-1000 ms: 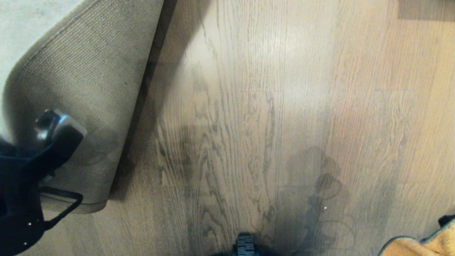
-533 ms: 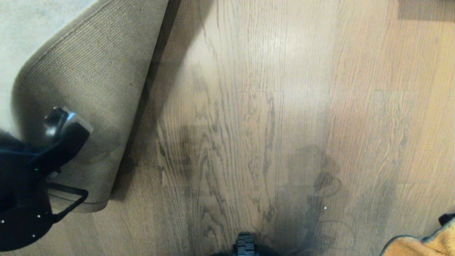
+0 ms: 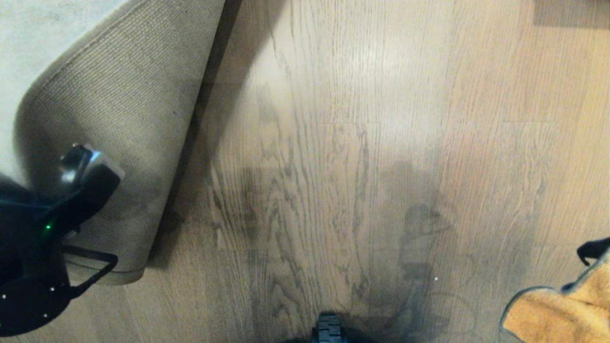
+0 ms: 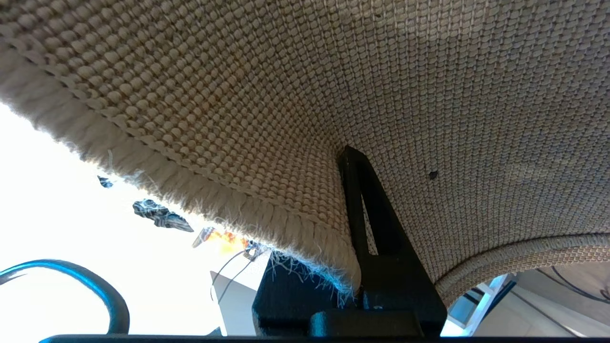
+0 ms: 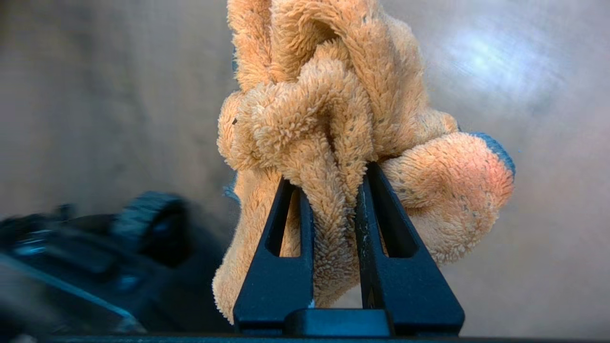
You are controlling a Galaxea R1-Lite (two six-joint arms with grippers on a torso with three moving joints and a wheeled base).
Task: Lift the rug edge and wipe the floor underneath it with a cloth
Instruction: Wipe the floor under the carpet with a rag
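Pinching rug edge (image 3: 119,157) at frame left, left gripper (image 4: 350,267) clamped; right gripper (image 5: 333,190), lower right, grips cloth (image 5: 333,119), seemingly above floor (image 3: 333,143); no writing legible.

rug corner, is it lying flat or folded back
Folded back: the pale grey rug's corner shows its woven beige backing, pinched in the left gripper, baring the wood plank floor.

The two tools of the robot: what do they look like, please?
Both are matte black. The right tool has two tapered wedge fingers with slot cut-outs. The left tool has the same finger shape; its arm is black with a silver block, a thin cable loop and a green light.
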